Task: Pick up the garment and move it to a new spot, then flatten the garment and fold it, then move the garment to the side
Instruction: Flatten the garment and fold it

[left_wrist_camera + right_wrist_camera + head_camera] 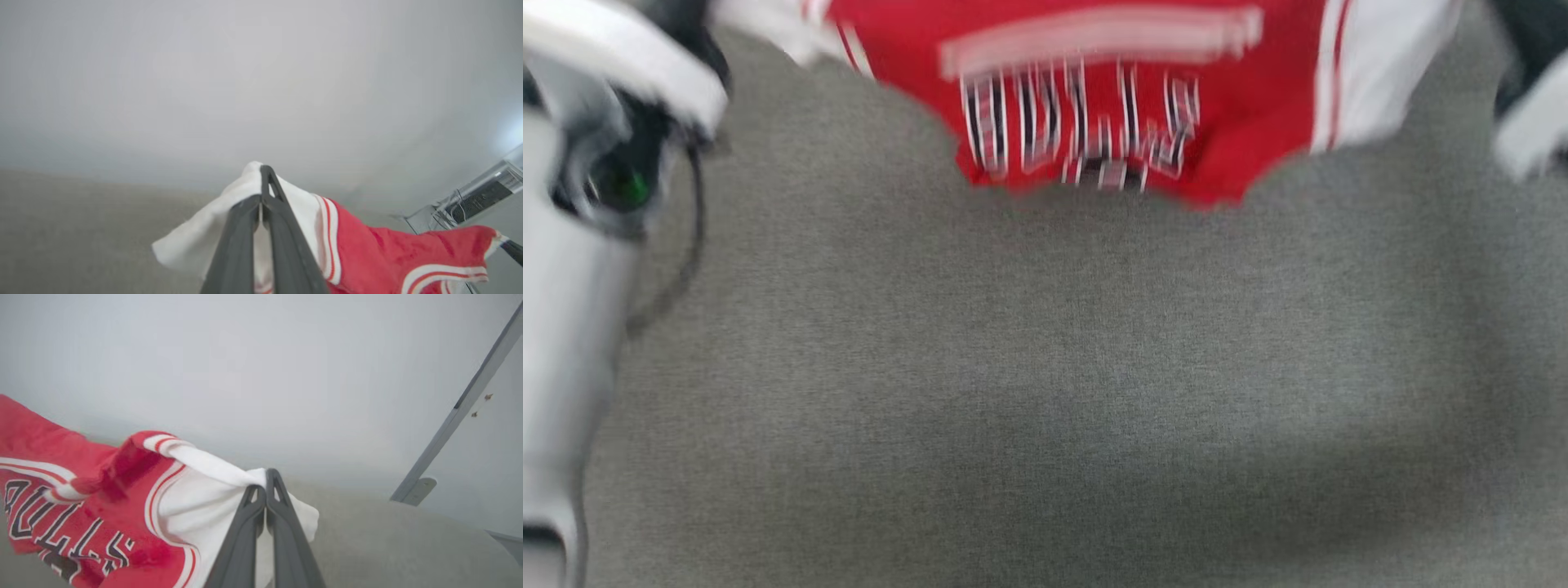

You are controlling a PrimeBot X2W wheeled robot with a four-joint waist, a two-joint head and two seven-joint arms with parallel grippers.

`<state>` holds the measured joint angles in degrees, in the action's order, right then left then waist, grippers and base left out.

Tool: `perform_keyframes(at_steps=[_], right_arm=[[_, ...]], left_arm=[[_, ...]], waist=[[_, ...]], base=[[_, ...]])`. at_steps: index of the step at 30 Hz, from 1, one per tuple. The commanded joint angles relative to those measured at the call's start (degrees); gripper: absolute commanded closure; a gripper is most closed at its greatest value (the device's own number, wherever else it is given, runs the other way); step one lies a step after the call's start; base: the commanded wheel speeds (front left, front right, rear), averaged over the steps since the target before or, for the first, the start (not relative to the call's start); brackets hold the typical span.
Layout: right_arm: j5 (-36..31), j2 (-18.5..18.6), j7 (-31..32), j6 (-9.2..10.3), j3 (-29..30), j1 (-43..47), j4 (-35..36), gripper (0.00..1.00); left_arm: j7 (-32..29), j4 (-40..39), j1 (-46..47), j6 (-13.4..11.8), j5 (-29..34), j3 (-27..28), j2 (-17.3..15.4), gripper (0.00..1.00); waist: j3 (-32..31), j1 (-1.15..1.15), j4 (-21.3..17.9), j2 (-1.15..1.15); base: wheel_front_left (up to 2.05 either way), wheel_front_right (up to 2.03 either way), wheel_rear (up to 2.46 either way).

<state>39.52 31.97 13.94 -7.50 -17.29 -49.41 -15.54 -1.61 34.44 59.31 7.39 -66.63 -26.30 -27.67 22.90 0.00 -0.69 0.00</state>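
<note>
The garment (1094, 82), a red jersey with white sleeves and black white-outlined lettering, hangs stretched across the top of the blurred head view, above the grey table. In the left wrist view my left gripper (261, 183) is shut on one white sleeve, and the red body (367, 253) trails off to the right. My right gripper (263, 482) is shut on the other white sleeve, with the lettered chest (81, 498) hanging to its left. Both sleeves bunch around the fingers.
A grey cloth-covered table (1045, 367) spreads below the shirt. My pale left forearm (572, 327) and a dark cable (690, 245) stand at the left edge. A grey metal post (457, 412) rises at the table's far side before a pale wall.
</note>
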Motion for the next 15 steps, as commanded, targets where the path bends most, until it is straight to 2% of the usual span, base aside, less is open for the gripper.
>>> perform_keyframes(at_steps=[1,8,12,15], right_arm=[[0.11,-1.60,-1.29,0.02,0.18,-5.48,-2.99,1.00],[-5.25,-6.39,-9.94,0.03,1.91,-27.37,-18.32,1.00],[-7.75,-8.48,-15.50,0.03,4.07,-35.00,-25.73,1.00],[-8.35,-8.99,-17.83,0.03,3.82,-37.41,-29.20,1.00]], left_arm=[[1.76,2.89,4.87,-0.12,1.42,0.78,0.20,1.00],[9.97,14.05,23.52,-0.04,9.15,-0.78,1.90,1.00],[14.18,18.45,30.57,0.04,8.98,0.71,3.89,1.00],[14.57,17.93,31.80,0.13,7.39,0.02,4.98,1.00]], waist=[[1.74,0.00,-0.54,0.00],[3.34,0.00,-0.94,0.00],[2.63,0.00,-0.92,0.00],[1.44,0.00,-0.70,0.00]], base=[[0.00,0.00,0.00],[0.00,0.00,0.00],[0.00,0.00,0.00],[0.00,0.00,0.00]])
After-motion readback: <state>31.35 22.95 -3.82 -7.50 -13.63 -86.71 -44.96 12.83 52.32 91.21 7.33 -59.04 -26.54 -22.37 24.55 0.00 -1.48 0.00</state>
